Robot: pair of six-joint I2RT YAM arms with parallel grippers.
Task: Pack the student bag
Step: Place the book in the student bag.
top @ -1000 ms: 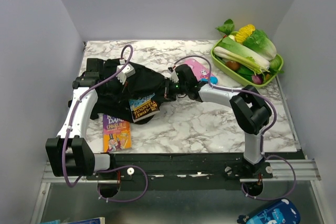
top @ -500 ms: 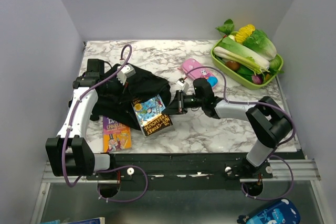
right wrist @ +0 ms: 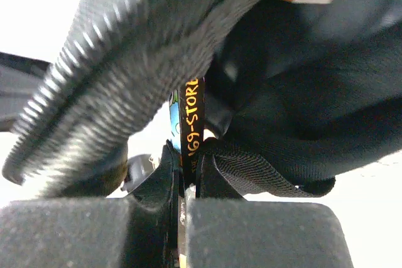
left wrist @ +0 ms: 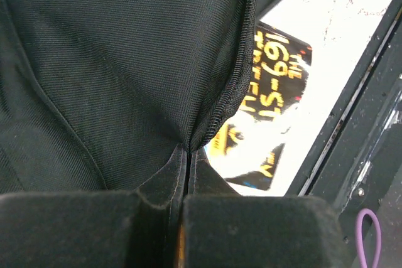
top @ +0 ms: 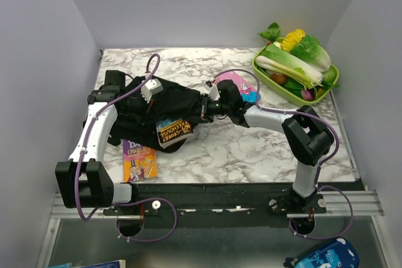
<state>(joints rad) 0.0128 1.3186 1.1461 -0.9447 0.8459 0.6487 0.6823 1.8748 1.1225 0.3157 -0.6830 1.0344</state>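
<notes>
With the bag (top: 135, 108) left of centre on the tabletop (top: 251, 149), the left gripper (left wrist: 187, 161), clenched on its zipper edge (left wrist: 242, 61), should lift the mouth wide while the right gripper (right wrist: 188, 180), pinching the book (right wrist: 190, 123), slides it in.

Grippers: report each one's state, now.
Left gripper: closed, pinching the black backpack at its zipper edge.
Right gripper: closed on the 169-Storey book.

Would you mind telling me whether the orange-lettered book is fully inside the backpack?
Partly out: in the top view the book protrudes from the opening of the student bag, and the right hand pinches its spine.
</notes>
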